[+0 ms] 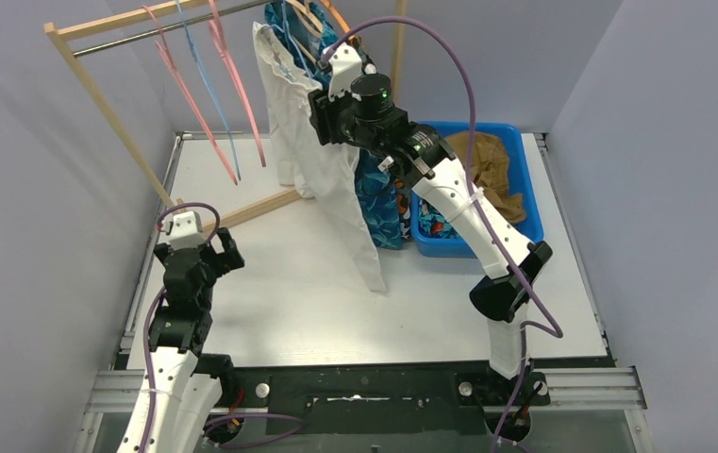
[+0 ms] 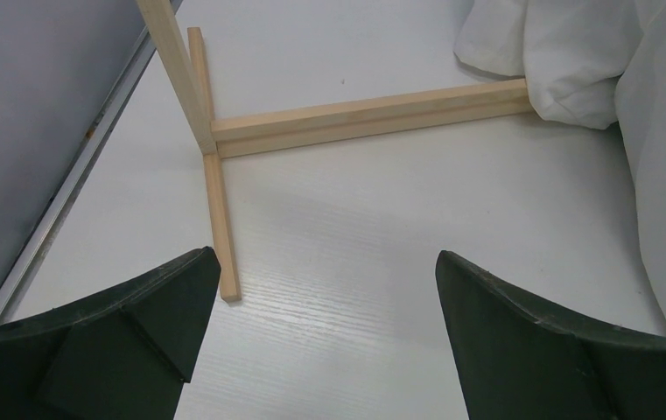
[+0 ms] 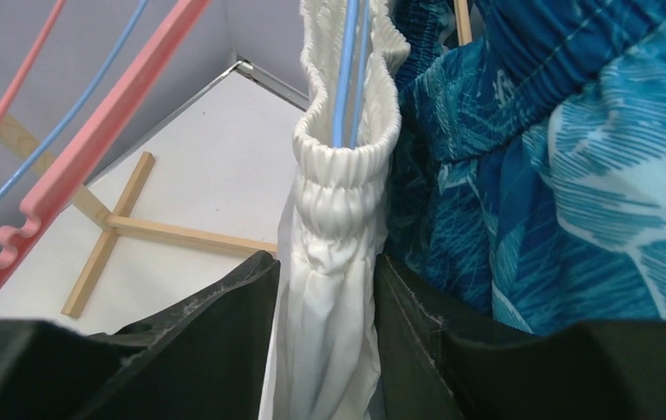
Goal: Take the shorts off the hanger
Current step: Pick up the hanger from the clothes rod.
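The white shorts (image 1: 322,179) hang on a blue hanger (image 3: 347,70) from the wooden rack's rail, their legs reaching down to the table. My right gripper (image 1: 322,121) is raised at the rack and closing on the white shorts (image 3: 342,201) just below the gathered waistband, as the right wrist view (image 3: 327,289) shows. Blue patterned shorts (image 1: 378,203) hang right behind them and press against the right finger (image 3: 557,175). My left gripper (image 1: 196,253) is open and empty, low over the table near the rack's foot (image 2: 326,256).
Empty pink (image 1: 232,85) and blue (image 1: 206,75) hangers hang on the rail to the left. The rack's wooden foot (image 2: 355,114) lies ahead of the left gripper. A blue bin (image 1: 525,160) at the back right holds brown shorts (image 1: 487,160) and other shorts.
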